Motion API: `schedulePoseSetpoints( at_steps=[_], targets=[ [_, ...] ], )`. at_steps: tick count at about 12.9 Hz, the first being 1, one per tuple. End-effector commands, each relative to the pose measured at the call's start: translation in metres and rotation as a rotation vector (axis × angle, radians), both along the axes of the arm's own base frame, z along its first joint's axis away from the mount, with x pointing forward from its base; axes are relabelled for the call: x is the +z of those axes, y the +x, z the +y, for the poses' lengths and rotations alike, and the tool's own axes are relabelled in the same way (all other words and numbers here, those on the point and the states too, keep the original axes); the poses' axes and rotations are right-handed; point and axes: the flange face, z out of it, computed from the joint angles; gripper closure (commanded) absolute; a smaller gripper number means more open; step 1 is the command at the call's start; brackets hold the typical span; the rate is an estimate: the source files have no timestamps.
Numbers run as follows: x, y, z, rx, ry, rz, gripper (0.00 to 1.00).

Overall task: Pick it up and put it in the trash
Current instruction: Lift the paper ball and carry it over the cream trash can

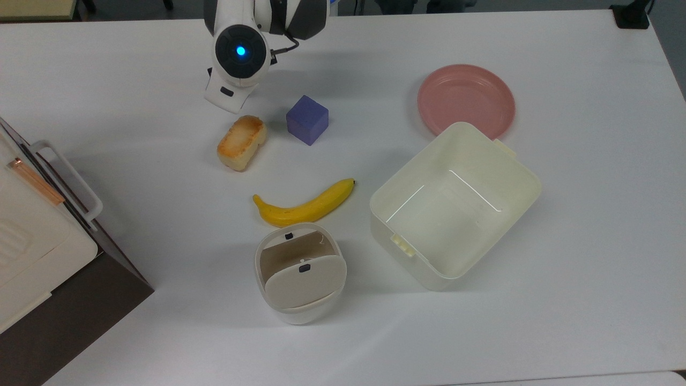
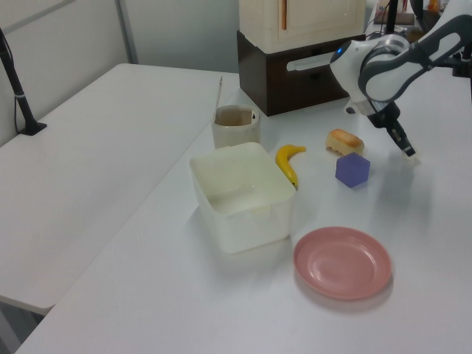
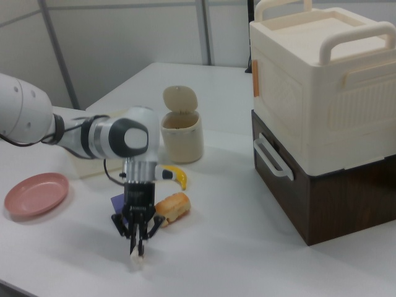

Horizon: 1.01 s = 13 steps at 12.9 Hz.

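Observation:
My gripper [image 3: 135, 249] points down at the table just in front of the bread in the right view, its fingers drawn together on it, a tiny whitish paper wad [image 3: 137, 259] at their tips. The left view has the same gripper [image 2: 407, 152] and wad [image 2: 411, 157] to the right of the purple cube. In the top view the arm's round wrist housing [image 1: 239, 52] covers the fingers and the wad. The trash, a small white oval bin [image 1: 300, 314] with a beige flap lid, stands beyond the banana, also seen as the bin [image 2: 234, 133] and the bin [image 3: 182, 146].
A browned bread loaf [image 1: 241, 142], a purple cube [image 1: 306, 119] and a banana [image 1: 305, 206] lie between gripper and bin. A cream rectangular tub [image 1: 410, 264] and a pink plate [image 1: 466, 99] sit on the top view's right. A cream-and-brown cabinet [image 1: 32, 241] fills its lower left.

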Motion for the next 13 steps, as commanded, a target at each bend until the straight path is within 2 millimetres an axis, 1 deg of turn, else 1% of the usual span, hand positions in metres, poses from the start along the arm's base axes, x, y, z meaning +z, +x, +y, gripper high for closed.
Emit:
schedulePoseSetpoints(
  at_steps=[1,2,3,4,5,6,7,8,9,10,11,12,13],
  targets=[
    [0.107,0.041,-0.001,0.007,0.0,-0.09,1.0],
    [0.154,0.068,0.007,-0.026,0.042,-0.219,1.0],
    [0.181,0.081,0.01,-0.042,0.077,-0.297,1.0],
    [0.202,0.093,0.012,-0.045,0.1,-0.391,1.0],
    [0.215,0.105,0.013,-0.061,0.102,-0.493,1.0],
    [0.229,0.126,0.018,-0.168,0.093,-0.697,1.0],
    [0.231,0.145,0.02,-0.256,0.088,-0.845,1.0],
    [0.221,0.164,0.024,-0.316,0.08,-0.957,1.0],
    [0.203,0.182,0.037,-0.345,0.079,-1.022,1.0],
    [0.175,0.199,0.048,-0.369,0.07,-1.077,1.0],
    [0.167,0.208,0.051,-0.384,0.067,-1.131,1.0],
    [0.169,0.216,0.057,-0.386,0.068,-1.19,1.0],
    [0.165,0.222,0.061,-0.37,0.059,-1.21,1.0]
  ],
)
